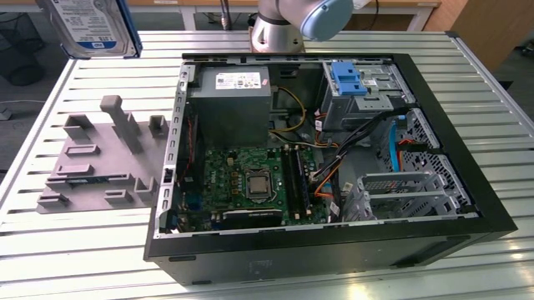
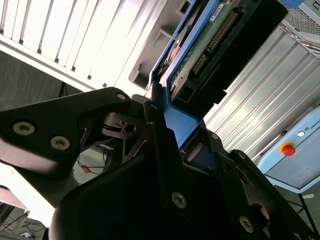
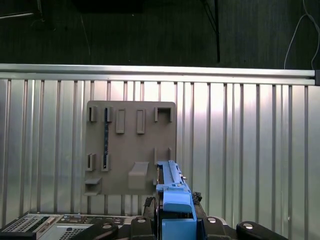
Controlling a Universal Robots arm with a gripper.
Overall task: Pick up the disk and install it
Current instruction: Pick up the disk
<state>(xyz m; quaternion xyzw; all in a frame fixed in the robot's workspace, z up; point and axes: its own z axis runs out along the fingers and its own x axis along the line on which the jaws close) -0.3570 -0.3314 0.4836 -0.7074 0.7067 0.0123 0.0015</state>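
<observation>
While aloft, disk (image 2: pixel 205 45) apparently between jaws

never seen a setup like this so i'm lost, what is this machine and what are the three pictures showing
This is one robot arm at a slatted metal table. The exterior view looks down on it from off the arm; both wrist views come from cameras riding near the arm's hand. On the table sit an open computer case and a grey holder plate. The hand is clamped on the disk, a silver drive in a blue frame, held up off the table.
</observation>
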